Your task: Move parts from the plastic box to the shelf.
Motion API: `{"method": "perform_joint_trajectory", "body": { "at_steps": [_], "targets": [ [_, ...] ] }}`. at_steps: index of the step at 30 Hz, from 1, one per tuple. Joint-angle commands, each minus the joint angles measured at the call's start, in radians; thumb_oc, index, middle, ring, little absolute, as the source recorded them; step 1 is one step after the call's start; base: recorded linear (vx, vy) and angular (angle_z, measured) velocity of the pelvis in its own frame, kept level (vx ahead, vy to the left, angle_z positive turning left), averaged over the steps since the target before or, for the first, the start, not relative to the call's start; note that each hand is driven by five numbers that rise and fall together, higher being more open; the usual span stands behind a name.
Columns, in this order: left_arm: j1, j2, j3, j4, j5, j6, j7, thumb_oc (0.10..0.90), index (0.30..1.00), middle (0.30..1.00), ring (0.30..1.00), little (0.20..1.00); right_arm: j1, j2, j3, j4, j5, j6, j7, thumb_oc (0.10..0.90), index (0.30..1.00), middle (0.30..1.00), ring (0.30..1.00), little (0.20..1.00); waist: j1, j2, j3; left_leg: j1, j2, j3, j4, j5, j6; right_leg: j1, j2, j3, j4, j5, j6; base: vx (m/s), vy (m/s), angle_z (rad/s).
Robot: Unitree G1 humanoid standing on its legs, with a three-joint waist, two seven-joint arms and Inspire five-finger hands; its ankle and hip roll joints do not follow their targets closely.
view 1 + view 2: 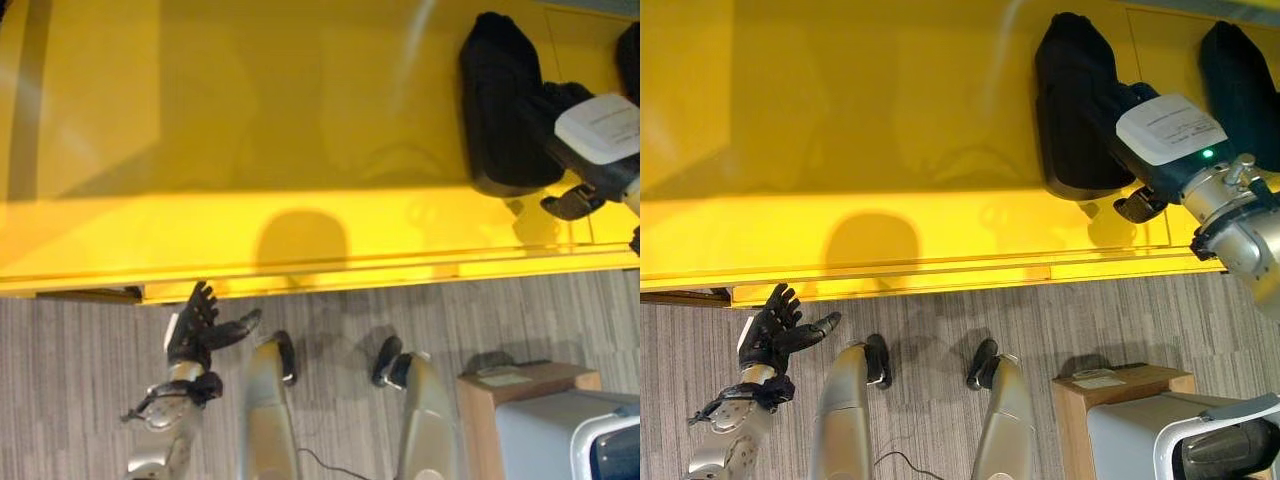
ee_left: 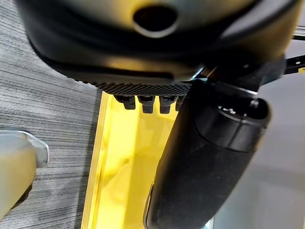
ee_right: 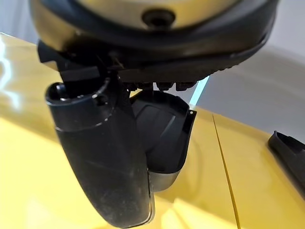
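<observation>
Right robot hand (image 1: 1140, 205) on the black part (image 1: 1075, 110) lying on the yellow shelf (image 1: 890, 150), long axis running away; grip unclear. Left robot hand (image 1: 775, 330) open, empty, well apart.

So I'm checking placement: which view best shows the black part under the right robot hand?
The right eye view: the black part lies whole on the yellow shelf, right robot hand on it. Left eye similar; right wrist shows one end.

From my seat I see a glossy yellow surface (image 1: 250, 130) catching bright light along its near edge (a soft glare runs across it). Below lies grey striped carpet (image 1: 80, 380), and a brown wooden stand (image 1: 1110, 385) sits lower right.
</observation>
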Motion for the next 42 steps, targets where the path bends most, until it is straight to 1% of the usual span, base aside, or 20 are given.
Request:
{"method": "perform_joint_trajectory", "body": {
  "at_steps": [1,3,5,8,11,13,16,17,18,20,21,23,26,27,29,31,33,37,38,42],
  "targets": [
    [0.041,0.014,0.051,-0.108,0.020,-0.063,-0.011,0.900,1.000,1.000,1.000,1.000,0.054,-0.114,-0.297,-0.080,-0.001,0.027,-0.090,0.900,1.000,1.000,1.000,1.000,-0.014,-0.002,-0.051,0.044,0.022,-0.181,-0.107,0.076,-0.130,0.022,-0.009,0.006,0.005,0.002,0.038,0.00,0.000,0.00],
    [0.045,0.013,0.058,-0.111,0.022,-0.062,-0.010,0.900,1.000,1.000,1.000,1.000,0.112,-0.118,-0.381,-0.108,-0.009,0.023,-0.111,0.900,1.000,1.000,1.000,1.000,-0.016,-0.003,-0.052,0.043,0.023,-0.180,-0.107,0.075,-0.131,0.021,-0.008,0.007,0.005,0.002,0.038,0.00,0.000,-0.03],
    [0.052,0.008,0.075,-0.112,0.029,-0.059,-0.007,0.900,1.000,1.000,1.000,1.000,0.226,-0.114,-0.538,-0.177,-0.017,0.012,-0.135,0.900,1.000,1.000,1.000,1.000,-0.031,-0.006,-0.060,0.044,0.024,-0.179,-0.107,0.074,-0.131,0.020,-0.003,0.009,0.005,0.000,0.038,0.01,0.000,-0.06],
    [0.056,0.004,0.084,-0.111,0.034,-0.054,-0.007,0.900,1.000,1.000,1.000,1.000,0.352,-0.087,-0.672,-0.230,-0.029,0.008,-0.137,0.900,1.000,1.000,1.000,1.000,-0.038,-0.010,-0.064,0.046,0.024,-0.181,-0.109,0.074,-0.130,0.022,0.000,0.011,0.004,0.000,0.039,0.00,0.000,0.00],
    [0.049,-0.004,0.083,-0.114,0.036,-0.052,-0.008,0.900,1.000,1.000,1.000,1.000,0.532,-0.006,-0.843,-0.308,-0.021,-0.006,-0.137,0.900,1.000,1.000,1.000,1.000,-0.037,-0.014,-0.067,0.054,0.027,-0.180,-0.117,0.076,-0.131,0.031,0.003,0.009,-0.003,0.003,0.040,0.00,-0.001,-0.01],
    [0.043,-0.009,0.081,-0.114,0.041,-0.050,-0.007,0.900,1.000,1.000,1.000,1.000,0.599,0.066,-0.886,-0.362,0.001,-0.024,-0.127,0.900,1.000,1.000,1.000,1.000,-0.037,-0.014,-0.065,0.060,0.026,-0.174,-0.135,0.104,-0.124,0.039,0.007,0.004,-0.027,0.030,0.031,-0.04,0.005,-0.01],
    [0.037,-0.012,0.069,-0.107,0.039,-0.049,-0.008,0.900,1.000,1.000,1.000,1.000,0.584,0.159,-0.841,-0.397,0.048,-0.040,-0.124,0.900,1.000,1.000,1.000,1.000,-0.038,-0.011,-0.067,0.104,0.029,-0.170,-0.160,0.090,-0.131,0.080,0.018,0.002,-0.045,0.018,0.042,0.01,-0.006,-0.05],
    [0.037,-0.009,0.070,-0.111,0.041,-0.049,-0.009,0.900,1.000,1.000,1.000,1.000,0.567,0.183,-0.819,-0.408,0.060,-0.042,-0.120,0.900,1.000,1.000,1.000,1.000,-0.039,-0.012,-0.064,0.104,0.026,-0.167,-0.170,0.115,-0.124,0.082,0.019,-0.003,-0.061,0.041,0.034,-0.06,-0.018,-0.09],
    [0.030,-0.008,0.060,-0.103,0.041,-0.049,-0.006,0.900,1.000,1.000,1.000,1.000,0.516,0.264,-0.758,-0.423,0.112,-0.053,-0.130,0.900,1.000,1.000,1.000,1.000,-0.039,-0.007,-0.067,0.135,0.025,-0.164,-0.198,0.124,-0.125,0.119,0.027,-0.011,-0.091,0.050,0.037,-0.06,-0.014,-0.11],
    [0.025,-0.007,0.055,-0.097,0.041,-0.049,-0.007,0.900,1.000,1.000,1.000,1.000,0.486,0.299,-0.718,-0.430,0.132,-0.059,-0.129,0.900,1.000,1.000,1.000,1.000,-0.039,-0.004,-0.067,0.157,0.024,-0.162,-0.216,0.130,-0.124,0.140,0.031,-0.014,-0.106,0.053,0.038,0.03,-0.018,-0.07],
    [0.008,-0.004,0.041,-0.072,0.038,-0.053,0.000,0.900,1.000,1.000,1.000,1.000,0.395,0.388,-0.616,-0.437,0.194,-0.076,-0.141,0.900,1.000,1.000,1.000,1.000,-0.041,0.001,-0.065,0.219,0.021,-0.151,-0.268,0.149,-0.125,0.202,0.041,-0.020,-0.155,0.069,0.041,0.06,-0.022,-0.05],
    [-0.009,-0.007,0.019,-0.049,0.024,-0.058,0.007,0.900,1.000,1.000,1.000,1.000,0.342,0.499,-0.523,-0.424,0.257,-0.091,-0.160,0.900,1.000,1.000,1.000,1.000,-0.036,0.012,-0.071,0.284,0.017,-0.139,-0.337,0.174,-0.122,0.260,0.055,-0.024,-0.213,0.089,0.047,0.03,-0.009,-0.01],
    [-0.014,-0.005,0.010,-0.047,0.023,-0.059,0.001,0.900,1.000,1.000,1.000,1.000,0.296,0.554,-0.433,-0.422,0.314,-0.103,-0.125,0.900,1.000,1.000,1.000,1.000,-0.037,0.017,-0.073,0.380,0.012,-0.121,-0.449,0.219,-0.118,0.344,0.070,-0.034,-0.299,0.116,0.056,0.06,-0.023,-0.06],
    [-0.015,-0.021,0.002,-0.046,0.017,-0.061,0.001,0.900,1.000,1.000,1.000,1.000,0.294,0.645,-0.374,-0.406,0.342,-0.105,-0.128,0.900,1.000,1.000,1.000,1.000,-0.038,0.027,-0.089,0.456,0.013,-0.104,-0.552,0.261,-0.114,0.407,0.082,-0.042,-0.374,0.141,0.066,0.09,-0.054,-0.09],
    [-0.012,-0.024,0.002,-0.036,0.022,-0.061,-0.003,0.900,1.000,1.000,1.000,1.000,0.287,0.650,-0.355,-0.402,0.353,-0.106,-0.108,0.900,1.000,1.000,1.000,1.000,-0.039,0.028,-0.096,0.499,0.016,-0.096,-0.615,0.289,-0.113,0.438,0.090,-0.045,-0.412,0.154,0.068,0.05,-0.038,-0.10],
    [-0.005,-0.042,-0.008,-0.041,0.026,-0.066,-0.007,0.900,1.000,1.000,1.000,1.000,0.306,0.746,-0.320,-0.379,0.396,-0.115,-0.116,0.900,1.000,1.000,1.000,1.000,-0.042,0.038,-0.117,0.573,0.021,-0.072,-0.711,0.332,-0.117,0.495,0.104,-0.053,-0.488,0.178,0.077,0.09,-0.058,-0.06],
    [0.001,-0.072,-0.021,-0.026,0.040,-0.065,-0.018,0.900,1.000,1.000,1.000,1.000,0.341,0.815,-0.261,-0.346,0.478,-0.115,-0.070,0.900,1.000,1.000,1.000,1.000,-0.050,0.058,-0.173,0.666,0.045,-0.035,-0.855,0.409,-0.140,0.564,0.131,-0.055,-0.593,0.196,0.079,0.11,-0.114,-0.11],
    [0.008,-0.099,-0.035,-0.013,0.047,-0.064,-0.028,0.900,1.000,1.000,1.000,1.000,0.389,0.864,-0.239,-0.325,0.553,-0.115,-0.039,0.900,1.000,1.000,1.000,1.000,-0.054,0.074,-0.213,0.719,0.077,-0.012,-0.936,0.475,-0.166,0.612,0.165,-0.058,-0.664,0.198,0.070,0.08,-0.102,-0.03],
    [0.019,-0.122,-0.037,-0.013,0.052,-0.063,-0.029,0.900,1.000,1.000,1.000,1.000,0.424,0.879,-0.232,-0.320,0.571,-0.112,-0.025,0.900,1.000,1.000,1.000,1.000,-0.056,0.087,-0.242,0.744,0.102,-0.005,-0.968,0.524,-0.182,0.640,0.194,-0.060,-0.701,0.198,0.060,0.12,-0.168,-0.10],
    [0.042,-0.154,-0.037,0.007,0.058,-0.065,-0.033,0.900,1.000,1.000,1.000,1.000,0.463,0.901,-0.225,-0.312,0.626,-0.117,-0.006,0.900,1.000,1.000,1.000,1.000,-0.053,0.103,-0.279,0.772,0.135,-0.007,-0.961,0.580,-0.193,0.692,0.243,-0.044,-0.766,0.201,0.036,0.10,-0.153,-0.16]
  ]
}}
